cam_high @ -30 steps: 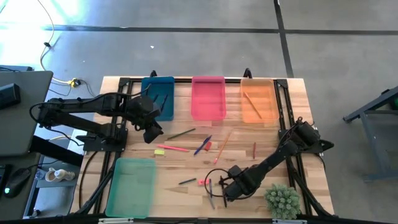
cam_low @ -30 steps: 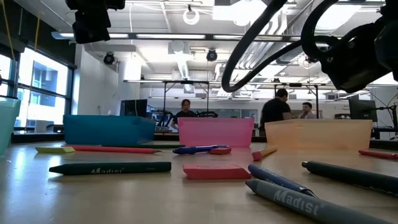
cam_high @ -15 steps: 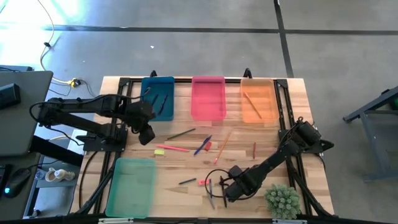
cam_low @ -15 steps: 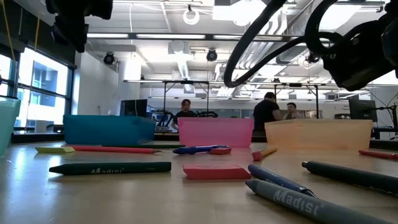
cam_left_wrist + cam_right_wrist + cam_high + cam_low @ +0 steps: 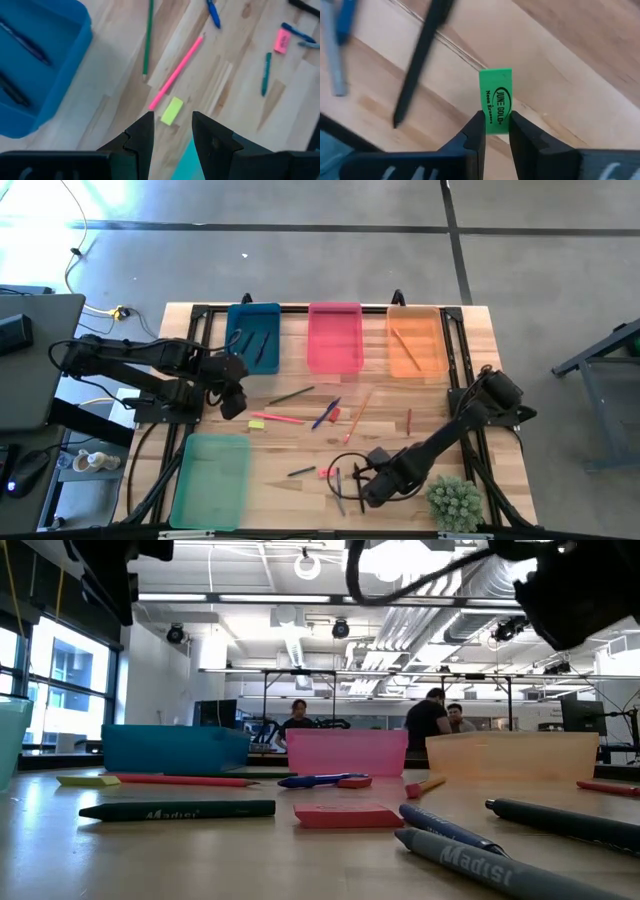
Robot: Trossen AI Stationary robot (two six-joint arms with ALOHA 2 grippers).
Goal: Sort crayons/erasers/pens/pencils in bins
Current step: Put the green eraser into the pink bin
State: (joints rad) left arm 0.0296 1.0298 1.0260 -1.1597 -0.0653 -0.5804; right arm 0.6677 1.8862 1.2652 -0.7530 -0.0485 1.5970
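Near the plant (image 5: 454,502), the right gripper (image 5: 495,131) is closed on the green eraser (image 5: 495,107), held by its end only; it could slip. Left gripper (image 5: 172,131) is open, empty, above the yellow eraser (image 5: 171,110).

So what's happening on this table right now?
A two-arm robot is sorting stationery into bins. The right gripper, near the table's front edge, is shut on a green eraser. The left gripper hangs open beside the blue bin, which holds pens, above a yellow eraser. The orange bin holds a pencil; the green bin looks empty. Many items lie loose.
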